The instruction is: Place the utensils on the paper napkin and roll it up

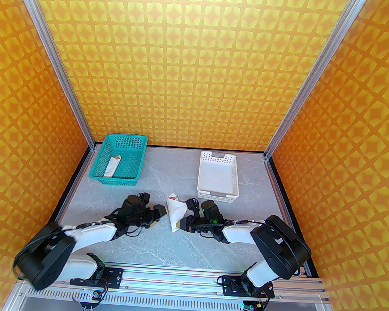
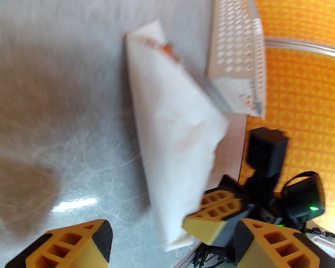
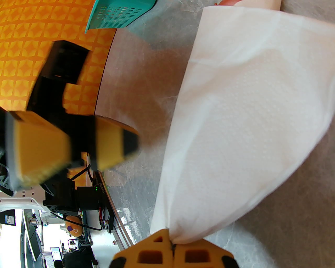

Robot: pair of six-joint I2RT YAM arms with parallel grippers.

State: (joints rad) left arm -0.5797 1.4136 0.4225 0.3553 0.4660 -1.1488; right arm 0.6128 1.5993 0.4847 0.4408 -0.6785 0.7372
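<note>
Napkin (image 3: 248,117), end pinched in right pincer (image 3: 172,246)

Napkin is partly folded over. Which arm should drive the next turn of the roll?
Right, probably. The right gripper is shut on the paper napkin at its near end, so it can carry the fold over. The left gripper is open beside the napkin's left edge, holding nothing, and is better used to steady it.
</note>
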